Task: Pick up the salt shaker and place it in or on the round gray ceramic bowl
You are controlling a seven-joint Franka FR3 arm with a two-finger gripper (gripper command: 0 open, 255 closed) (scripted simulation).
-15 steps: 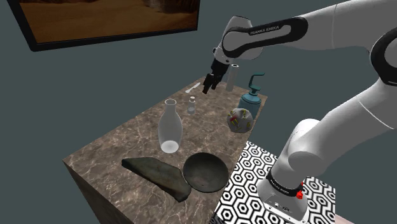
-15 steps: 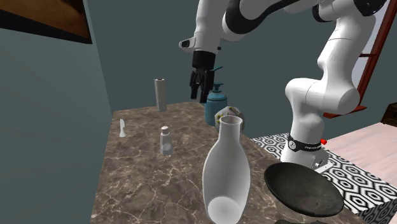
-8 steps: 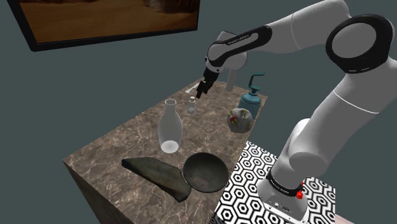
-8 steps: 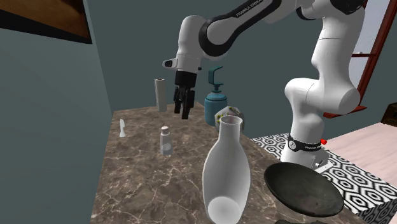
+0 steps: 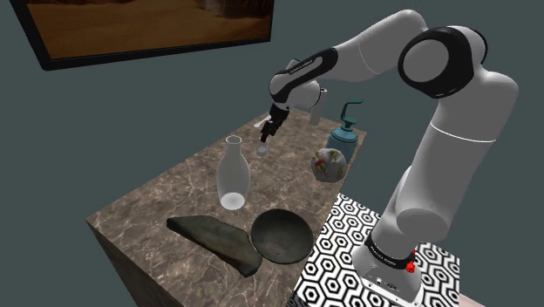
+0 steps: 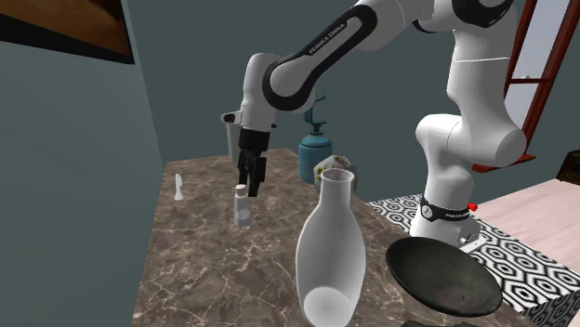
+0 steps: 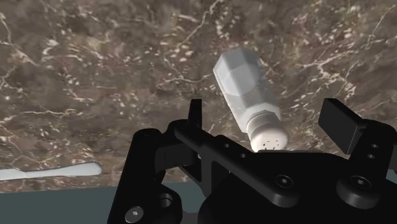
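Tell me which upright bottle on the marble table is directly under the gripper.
The small pale salt shaker with the perforated cap, just below the open black gripper. The tall white carafe and the teal pump bottle stand farther off.

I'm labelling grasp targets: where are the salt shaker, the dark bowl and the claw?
salt shaker (image 7: 245, 95), wrist view, its faceted body.
dark bowl (image 5: 281, 235), shoulder view, its bare inside.
claw (image 6: 250, 189), second exterior view, between its fingertips.

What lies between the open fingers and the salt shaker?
Nothing. The wrist view shows the salt shaker between the open fingers, untouched, marble tabletop beneath.
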